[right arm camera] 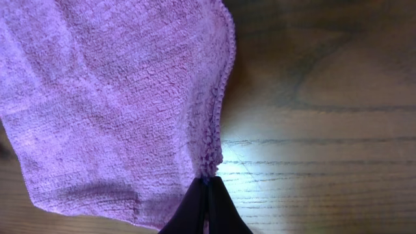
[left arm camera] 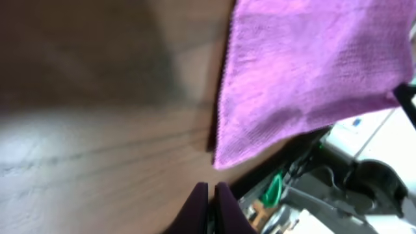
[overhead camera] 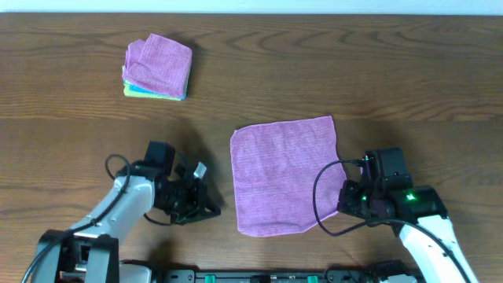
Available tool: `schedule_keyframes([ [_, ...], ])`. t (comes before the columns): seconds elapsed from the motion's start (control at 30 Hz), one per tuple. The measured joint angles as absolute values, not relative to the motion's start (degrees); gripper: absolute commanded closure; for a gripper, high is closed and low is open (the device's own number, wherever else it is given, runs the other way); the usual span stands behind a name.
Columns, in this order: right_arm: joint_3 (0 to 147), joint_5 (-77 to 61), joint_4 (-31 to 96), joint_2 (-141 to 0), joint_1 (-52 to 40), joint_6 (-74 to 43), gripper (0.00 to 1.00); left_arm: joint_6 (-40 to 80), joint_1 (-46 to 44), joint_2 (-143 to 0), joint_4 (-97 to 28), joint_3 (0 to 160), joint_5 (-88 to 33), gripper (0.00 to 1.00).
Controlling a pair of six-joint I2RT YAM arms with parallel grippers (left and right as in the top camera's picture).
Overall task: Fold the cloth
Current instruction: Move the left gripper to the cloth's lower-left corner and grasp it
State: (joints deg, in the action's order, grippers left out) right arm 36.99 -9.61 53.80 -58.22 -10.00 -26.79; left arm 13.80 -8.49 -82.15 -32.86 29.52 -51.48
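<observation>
A robotics lab: wood-grain table (overhead camera: pixel 393 71), cabled left arm (overhead camera: pixel 118 206) and right arm (overhead camera: pixel 431 229) mounted at 6 o'clock, folded cloths (overhead camera: pixel 157 67) at 10 o'clock.

A dark wooden table (overhead camera: pixel 314 63) fills the overhead frame, with a pale strip (overhead camera: pixel 471 5) along the top edge. Light glares white off the grain in the right wrist view. Blurred white gear (left arm camera: pixel 370 136) sits lower right in the left wrist view.
</observation>
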Motion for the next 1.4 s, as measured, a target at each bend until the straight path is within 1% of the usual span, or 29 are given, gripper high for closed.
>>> schedule_keyframes([
  [0.03, 37.0, -9.6, 53.8, -58.2, -10.0, -26.8, 0.99, 15.0, -8.5, -82.1, -30.0, 27.3, -52.4, 0.89],
  [0.13, 36.9, -9.6, 53.8, -58.2, -10.0, -26.8, 0.99, 20.2, -8.6, -81.5, -19.3, 20.4, -55.5, 0.78],
  [0.17, 36.9, -9.6, 53.7, -58.2, -10.0, -26.8, 0.99, 21.2, -8.7, -81.4, -18.0, 19.4, -56.0, 0.74],
  [0.3, 36.9, -9.8, 53.5, -58.2, -10.0, -26.8, 0.99, 25.6, -8.8, -81.1, -14.6, 17.3, -58.1, 0.52],
  [0.37, 36.9, -10.2, 53.1, -58.2, -10.0, -26.8, 0.99, 26.4, -8.9, -81.0, -13.9, 17.3, -58.3, 0.46],
  [0.4, 36.9, -10.3, 53.0, -58.2, -10.0, -26.9, 0.99, 26.8, -9.1, -80.9, -13.6, 17.3, -58.3, 0.45],
  [0.5, 36.9, -10.7, 52.6, -58.2, -10.0, -27.1, 0.98, 29.2, -10.6, -80.8, -11.0, 17.3, -58.5, 0.44],
  [0.8, 36.9, -12.0, 52.0, -58.2, -10.0, -27.7, 0.99, 40.5, -20.5, -80.7, 3.2, 17.1, -53.3, 0.44],
  [1.27, 36.9, -13.2, 51.9, -58.2, -10.0, -28.1, 0.99, 52.0, -32.0, -79.7, 8.3, 17.4, -45.6, 0.45],
  [1.33, 36.9, -13.3, 51.9, -58.2, -10.0, -28.1, 0.99, 53.8, -34.0, -79.7, 9.4, 17.5, -44.1, 0.50],
  [1.4, 36.9, -13.4, 51.9, -58.2, -10.0, -28.1, 0.99, 55.6, -36.1, -79.7, 10.1, 17.6, -41.9, 0.64],
])
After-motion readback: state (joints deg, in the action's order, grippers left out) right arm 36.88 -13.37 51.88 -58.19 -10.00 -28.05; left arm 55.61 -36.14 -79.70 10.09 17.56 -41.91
